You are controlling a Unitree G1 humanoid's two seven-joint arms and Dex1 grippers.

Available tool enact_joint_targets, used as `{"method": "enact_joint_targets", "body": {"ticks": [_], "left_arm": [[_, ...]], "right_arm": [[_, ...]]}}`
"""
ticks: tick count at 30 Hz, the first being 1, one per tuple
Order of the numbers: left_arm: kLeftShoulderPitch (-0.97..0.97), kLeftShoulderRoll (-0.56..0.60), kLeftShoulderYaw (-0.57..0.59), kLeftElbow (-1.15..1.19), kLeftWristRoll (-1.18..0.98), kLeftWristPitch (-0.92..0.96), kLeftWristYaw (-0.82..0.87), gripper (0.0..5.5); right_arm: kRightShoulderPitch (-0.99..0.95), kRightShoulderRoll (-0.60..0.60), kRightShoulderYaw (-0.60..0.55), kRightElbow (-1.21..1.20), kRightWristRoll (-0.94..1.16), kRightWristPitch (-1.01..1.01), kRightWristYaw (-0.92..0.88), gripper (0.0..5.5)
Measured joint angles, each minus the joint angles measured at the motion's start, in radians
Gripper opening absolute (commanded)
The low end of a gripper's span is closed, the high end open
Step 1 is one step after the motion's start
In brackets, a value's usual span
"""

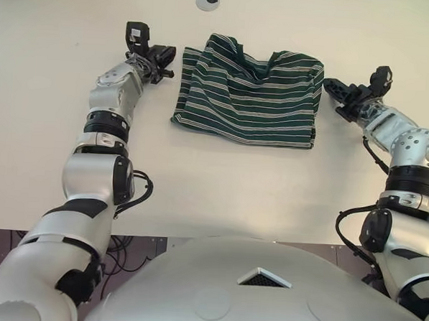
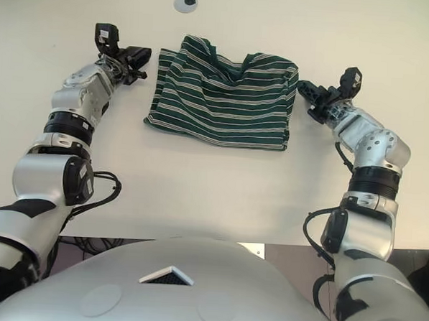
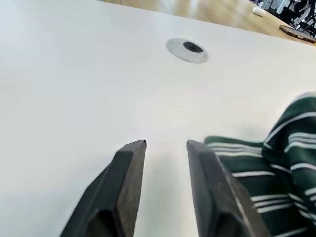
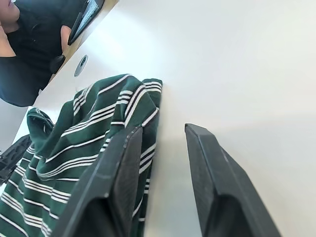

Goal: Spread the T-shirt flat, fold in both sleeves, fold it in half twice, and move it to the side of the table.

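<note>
Both of my two-finger grippers sit low over the white table (image 1: 213,182), one at each end of the shirt. My left gripper (image 3: 166,143) has its fingers apart with bare tabletop showing between them. It points toward the shirt's far left corner and sits just beside it, not touching. My right gripper (image 4: 163,127) is also spread with nothing between the fingers, and it is at the shirt's far right corner. One finger (image 4: 116,168) lies right along the cloth edge, and I cannot tell whether it touches.

The dark green T-shirt with thin white stripes (image 1: 250,98) lies in the middle of the table as a rough folded rectangle. Its long axis runs from my left to my right. The near edge is fairly straight, while the far edge is rumpled and humped, with a dip near its middle. A round grey cable grommet (image 1: 207,0) is set in the table beyond the shirt.
</note>
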Motion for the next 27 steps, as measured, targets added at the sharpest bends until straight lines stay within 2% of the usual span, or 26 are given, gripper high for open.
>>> {"method": "enact_joint_targets", "body": {"ticks": [2,3,5,7,11,14,19,23,27], "left_arm": [[0.003,-0.004,0.039,-0.032,-0.027,-0.048,-0.036,1.44],[0.007,-0.013,0.054,-0.074,-0.048,-0.075,-0.077,1.49],[0.02,-0.025,0.056,-0.173,-0.076,-0.091,-0.152,1.17],[0.065,-0.035,0.011,-0.305,-0.079,-0.067,-0.215,0.85],[0.185,-0.067,-0.159,-0.48,0.02,0.034,-0.243,0.17],[0.194,-0.071,-0.227,-0.501,0.087,0.068,-0.224,0.03],[0.188,-0.096,-0.3,-0.445,0.183,0.089,-0.19,0.03],[0.149,-0.071,-0.317,-0.319,0.275,0.015,-0.107,0.03],[0.149,-0.037,-0.294,-0.284,0.284,-0.013,-0.093,0.03]], "right_arm": [[0.009,0.0,-0.008,-0.016,-0.003,-0.002,0.004,1.56],[0.026,0.001,-0.006,-0.052,-0.014,-0.019,0.02,1.35],[0.062,0.0,0.008,-0.15,-0.043,-0.092,0.052,1.06],[0.102,0.001,0.045,-0.265,-0.093,-0.175,0.084,0.71],[0.138,0.036,0.144,-0.371,-0.198,-0.3,0.117,0.0],[0.139,0.042,0.248,-0.346,-0.299,-0.354,0.133,0.0],[0.063,0.119,0.37,-0.15,-0.442,-0.406,0.125,0.0],[-0.005,0.121,0.38,-0.018,-0.513,-0.488,0.086,0.0],[-0.004,0.113,0.374,0.005,-0.544,-0.502,0.075,0.0]]}}
